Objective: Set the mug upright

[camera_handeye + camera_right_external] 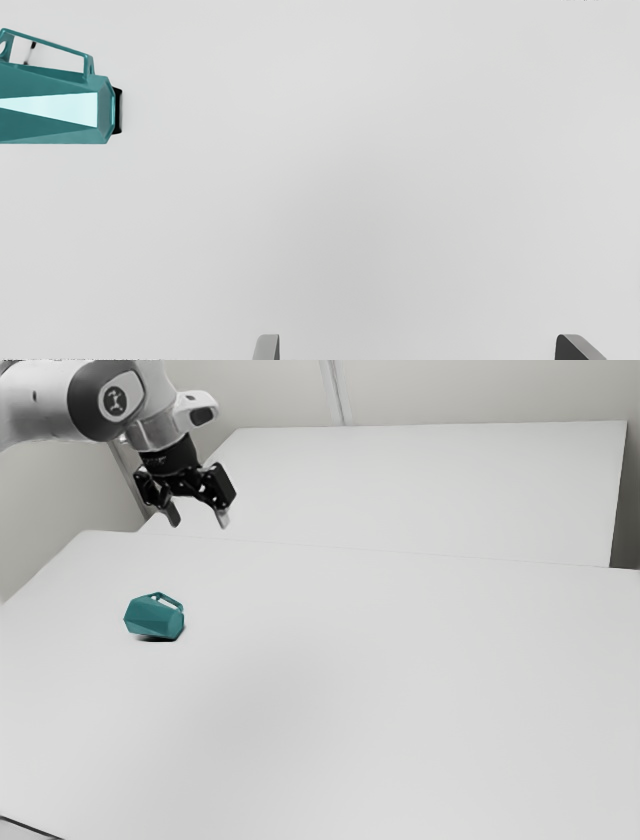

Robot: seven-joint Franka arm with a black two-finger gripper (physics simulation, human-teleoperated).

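Observation:
My gripper (198, 522) hangs high over the table at the upper left of the exterior view, open, its fingers wide apart. In the wrist view the gripper (417, 347) has nothing between its two fingertips. A teal faceted mug (153, 618) lies on its side on the table, lower than my gripper and apart from it, with its handle on the upper side. In the wrist view the mug (55, 110) is partly cut off by the picture's edge, and one of its ends and its handle are visible.
The white table (380, 690) spreads broadly around the mug. Behind it in the exterior view is another pale flat surface (430, 485), with walls beyond.

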